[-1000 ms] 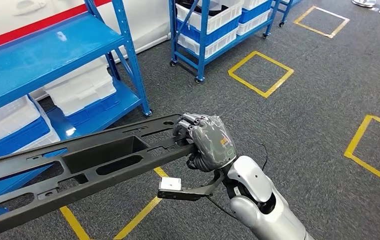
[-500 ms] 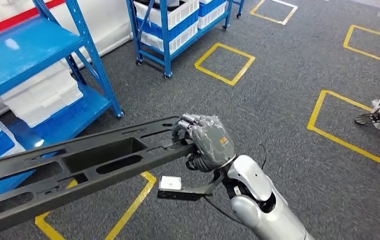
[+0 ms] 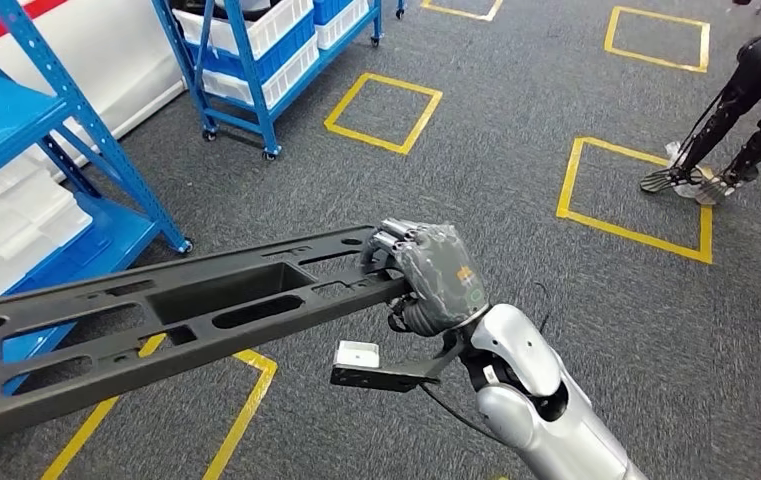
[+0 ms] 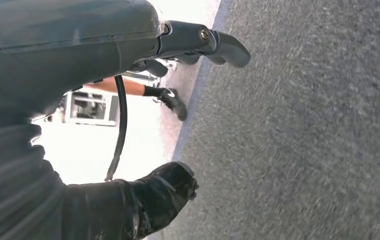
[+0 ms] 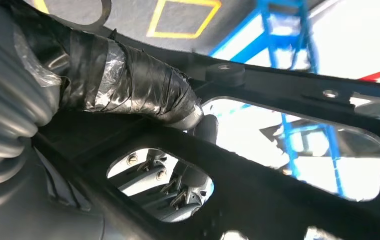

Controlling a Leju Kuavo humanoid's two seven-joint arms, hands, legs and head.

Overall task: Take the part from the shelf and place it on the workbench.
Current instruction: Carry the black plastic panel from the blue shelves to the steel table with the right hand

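White bins point(image 3: 256, 40) on blue shelf point(image 3: 218, 62); right hand point(image 3: 434, 272) grips part point(image 3: 156, 315)

We see grey carpeted floor point(image 3: 516, 180) beyond the robot hand point(image 3: 436, 275), marked with yellow tape squares point(image 3: 384, 112). A blue shelf point(image 3: 16, 140) holding white bins point(image 3: 6, 230) stands on it far off to the hand's left, and a wheeled blue rack point(image 3: 256, 60) of white crates stands farther ahead.

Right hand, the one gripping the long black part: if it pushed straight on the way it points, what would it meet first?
Probably the blue shelf: the right hand points along the long black part toward it, though depth is unclear.
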